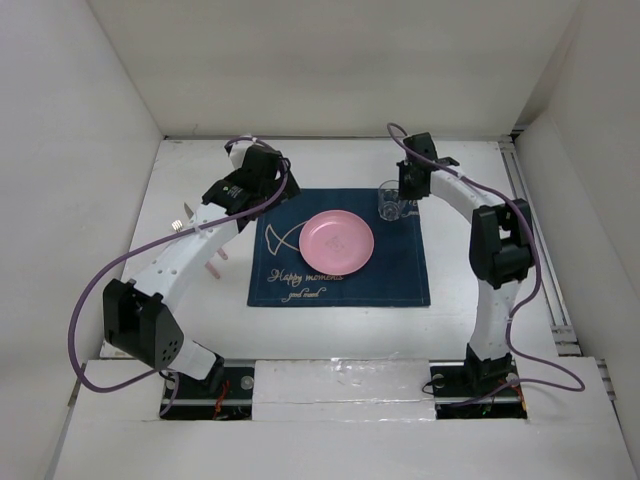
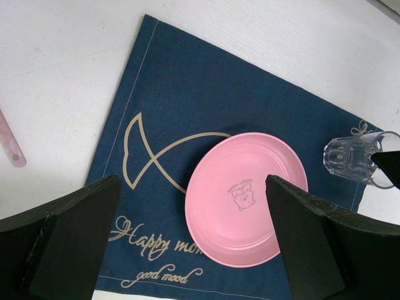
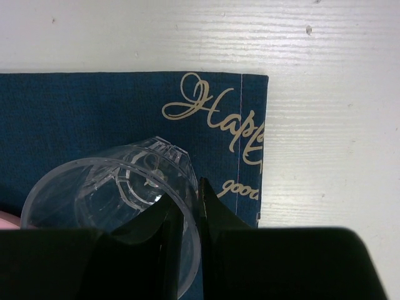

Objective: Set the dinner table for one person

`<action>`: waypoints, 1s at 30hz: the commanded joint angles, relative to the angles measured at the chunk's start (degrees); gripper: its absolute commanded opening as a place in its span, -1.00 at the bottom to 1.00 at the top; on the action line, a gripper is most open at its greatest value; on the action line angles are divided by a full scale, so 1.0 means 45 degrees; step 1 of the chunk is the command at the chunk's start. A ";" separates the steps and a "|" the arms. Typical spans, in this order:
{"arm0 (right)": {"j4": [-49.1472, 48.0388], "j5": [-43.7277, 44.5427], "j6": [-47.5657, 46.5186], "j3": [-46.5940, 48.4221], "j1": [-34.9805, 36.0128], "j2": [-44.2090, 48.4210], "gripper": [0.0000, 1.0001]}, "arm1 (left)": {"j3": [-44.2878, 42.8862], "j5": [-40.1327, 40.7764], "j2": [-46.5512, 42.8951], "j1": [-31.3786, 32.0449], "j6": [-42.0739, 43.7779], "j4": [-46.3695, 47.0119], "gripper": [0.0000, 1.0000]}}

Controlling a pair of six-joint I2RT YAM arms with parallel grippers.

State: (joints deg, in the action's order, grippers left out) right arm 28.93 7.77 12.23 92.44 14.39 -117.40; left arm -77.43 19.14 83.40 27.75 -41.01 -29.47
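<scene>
While the right gripper [image 3: 199, 187] pinches the rim of the clear glass [image 3: 106, 187] at the placemat [image 3: 94, 112] corner, the left gripper [image 2: 192, 187] hangs wide open above the pink plate [image 2: 237, 159].

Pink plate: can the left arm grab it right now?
Probably yes. The left gripper hovers open, facing the pink plate, with nothing on the plate or in between. The glass, pinched by the right gripper, stands off to the side.

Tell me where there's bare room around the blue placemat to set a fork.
Free: the placemat strip between plate and right hem, nearer than the glass; table along the near hem. Crowded: the far right corner, where the right gripper pinches the glass; the left side, under the left arm.
</scene>
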 commanded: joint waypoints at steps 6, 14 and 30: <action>-0.0276 0.0070 -0.0276 0.0570 -0.0269 -0.0394 -0.89 | 0.0214 0.0298 -0.0603 -0.0014 -0.0085 0.0046 0.98; -0.0139 -0.0319 -0.0276 0.0590 -0.0269 -0.0394 -0.25 | 0.0331 0.0181 -0.0485 -0.0014 -0.0085 0.0046 0.98; 0.0253 0.0949 -0.0511 -0.0228 0.0217 0.3821 0.26 | 0.1772 -0.1027 0.0179 -0.3580 -0.2429 -0.1030 0.98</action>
State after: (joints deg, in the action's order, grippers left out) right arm 31.55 9.47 10.63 92.66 13.93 -107.48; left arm -72.64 16.56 84.01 16.75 -48.47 -31.55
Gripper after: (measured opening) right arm 0.627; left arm 0.989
